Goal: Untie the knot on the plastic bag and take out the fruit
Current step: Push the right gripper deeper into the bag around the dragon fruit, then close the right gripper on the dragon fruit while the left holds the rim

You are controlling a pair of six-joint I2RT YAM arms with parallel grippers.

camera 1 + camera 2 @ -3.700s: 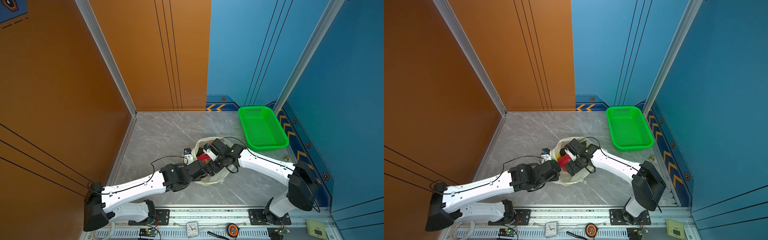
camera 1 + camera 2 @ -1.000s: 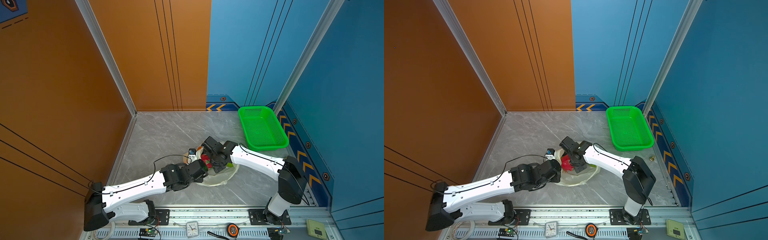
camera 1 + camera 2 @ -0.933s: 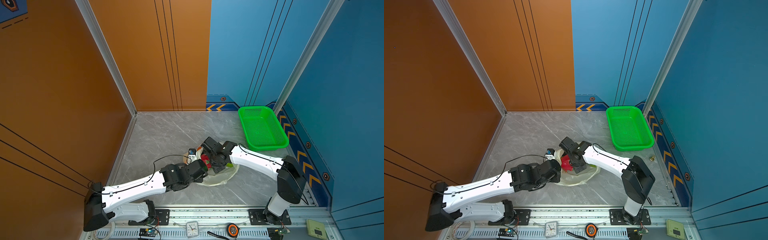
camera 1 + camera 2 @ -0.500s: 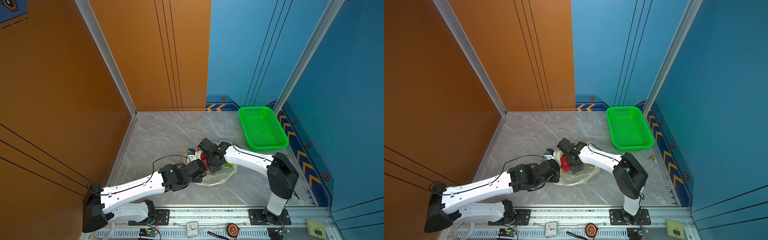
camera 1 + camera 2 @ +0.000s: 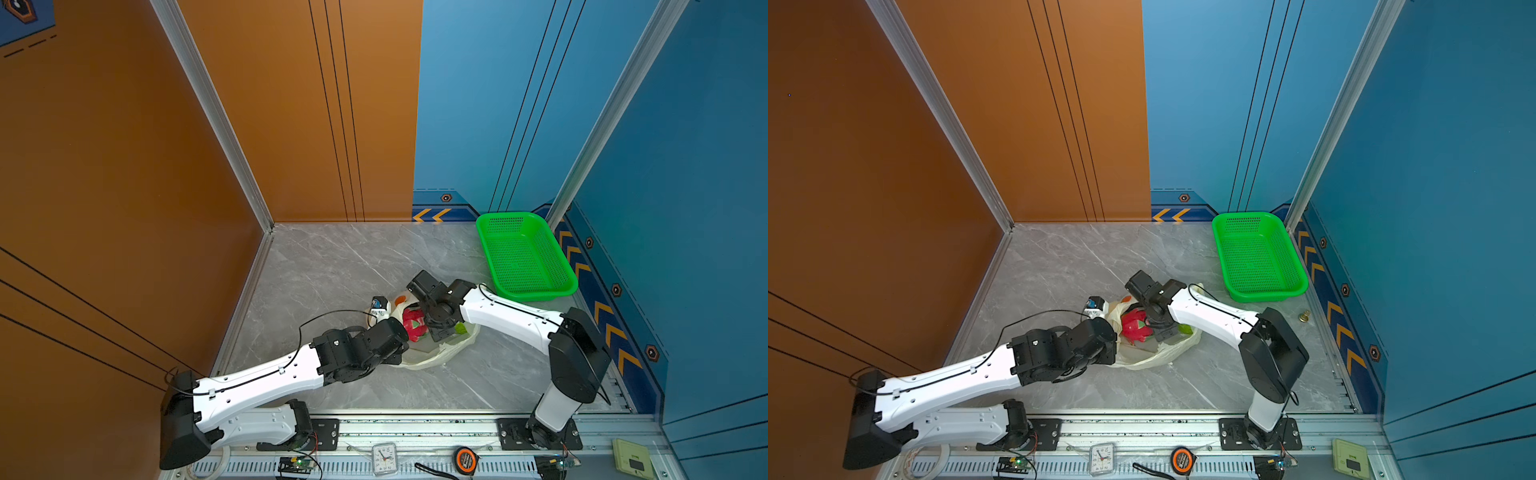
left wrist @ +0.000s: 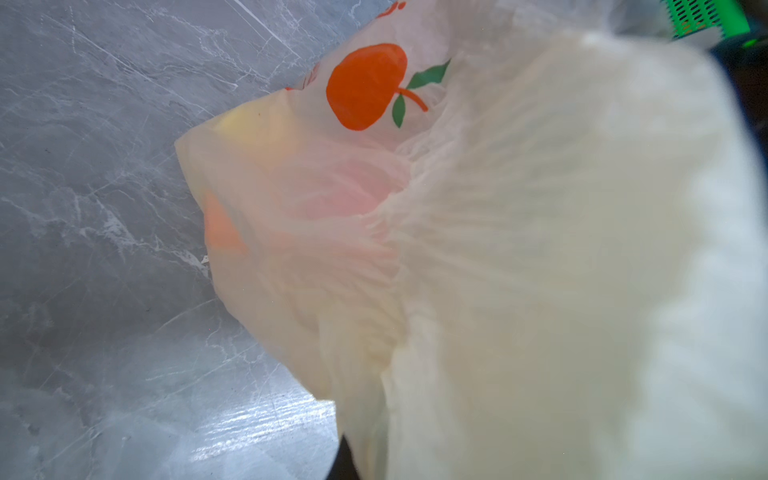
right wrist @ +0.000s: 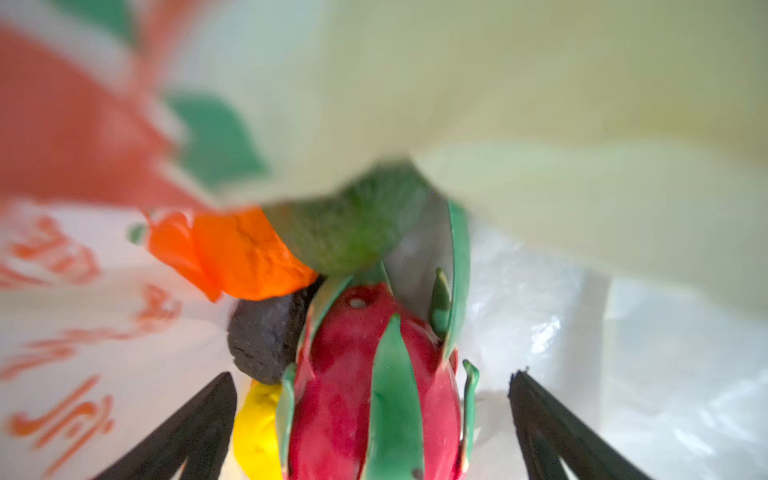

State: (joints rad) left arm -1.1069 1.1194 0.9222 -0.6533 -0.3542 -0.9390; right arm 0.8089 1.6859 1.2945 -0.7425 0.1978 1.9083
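Note:
The cream-yellow plastic bag (image 5: 434, 358) (image 5: 1152, 356) lies open on the grey floor; its knot is out of view. My left gripper (image 5: 402, 347) is shut on bunched plastic at the bag's near-left edge, and that film (image 6: 519, 249) fills the left wrist view. My right gripper (image 7: 371, 375) (image 5: 440, 332) reaches into the bag's mouth, open, its dark fingers (image 7: 199, 415) on either side of the pink-red dragon fruit (image 7: 340, 374) (image 5: 1136, 326) without touching it. Other fruit lies beside it: an orange one (image 7: 249, 257), a green one (image 7: 353, 224), a dark avocado (image 7: 266, 336) and a yellow one (image 7: 255, 428).
An empty green perforated basket (image 5: 536, 296) (image 5: 1266, 297) stands at the back right against the blue wall. The small white and blue camera on my left gripper is just left of the bag. A small brass piece (image 5: 1305, 316) lies by the right wall. Orange wall on the left.
My right gripper has pushed towards the back and deeper into the bag's mouth, its elbow swinging in towards the front. The left arm has stayed put, shut on the plastic.

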